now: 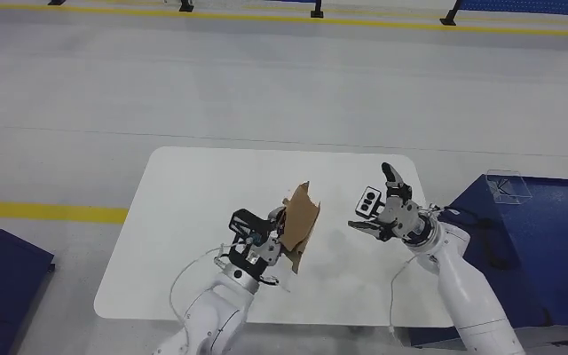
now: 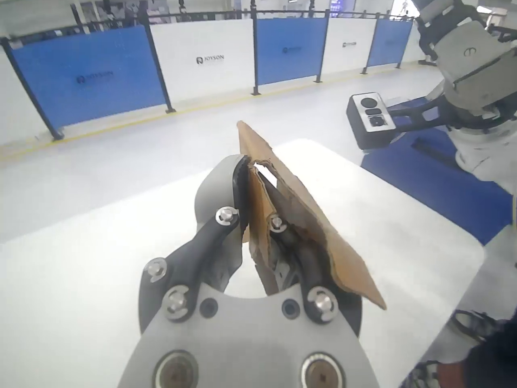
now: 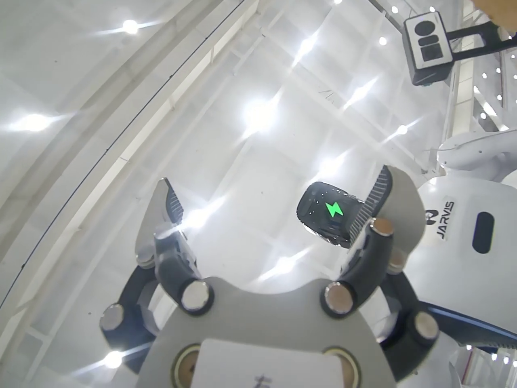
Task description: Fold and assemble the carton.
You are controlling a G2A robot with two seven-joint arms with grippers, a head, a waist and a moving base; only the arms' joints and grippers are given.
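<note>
Now, left end effector (image 2: 252, 167) pinching brown carton (image 2: 307, 220) (held up on edge) over white bench (image 1: 195, 248), right end effector (image 3: 275, 175) spread wide.

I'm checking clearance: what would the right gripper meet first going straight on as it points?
Likely nothing close: the open right gripper points upward, only far ceiling ahead. The carton, in the left gripper, sits off that line.

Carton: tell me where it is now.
In the top view the carton is held on edge in the left tool, over the table's near half, with the right tool apart from it.
</note>
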